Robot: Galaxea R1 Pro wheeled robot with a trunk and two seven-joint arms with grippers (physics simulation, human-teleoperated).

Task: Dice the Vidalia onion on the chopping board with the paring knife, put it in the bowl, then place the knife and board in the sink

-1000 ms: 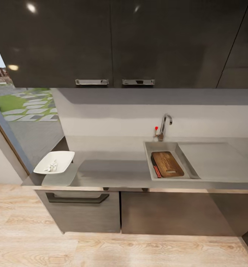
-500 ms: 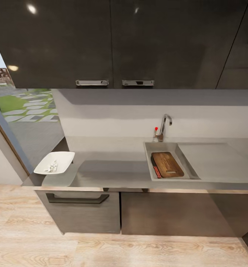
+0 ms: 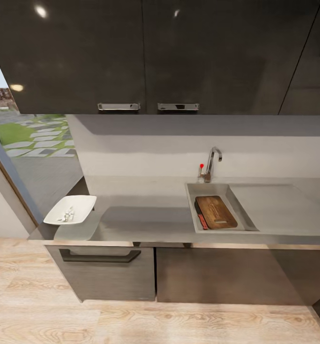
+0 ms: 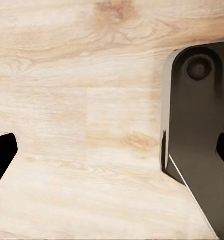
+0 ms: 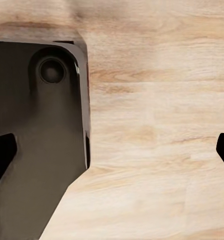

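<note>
**Both kitchen tools lie in the basin; the task looks finished**

Two of the task's things, the rectangular dark-brown wooden chopping board [image 3: 216, 211] and the slim red-handled paring knife [image 3: 200, 216], lie inside the rectangular stainless-steel sink [image 3: 197, 189]. The knife rests along the board's left edge, touching or just beside it. The curved chrome faucet [image 3: 212, 161] with its red knob stands behind the basin, and the flat drainboard [image 3: 279, 208] stretches off to the right.

Well apart from the sink, at the far left end of the long grey brushed-steel desk [image 3: 145, 220], sits the shallow white squarish bowl [image 3: 70, 209]. Small pale whitish bits [image 3: 67, 215] lie in it, which I take to be the diced Vidalia onion; they are too small to tell apart.

Judged from how things lie, every step seems done: onion diced and in the bowl, knife and board in the sink. Nothing appears left to do.

The left tool [image 4: 112, 152] hangs over the pale wooden floor [image 4: 81, 100] with its dark fingertips at the far edges of its wrist view, spread wide and holding nothing. The right tool [image 5: 114, 150] is likewise spread wide and empty above the floor. A dark part of the robot's base [image 5: 36, 125] lies below each wrist camera.
</note>
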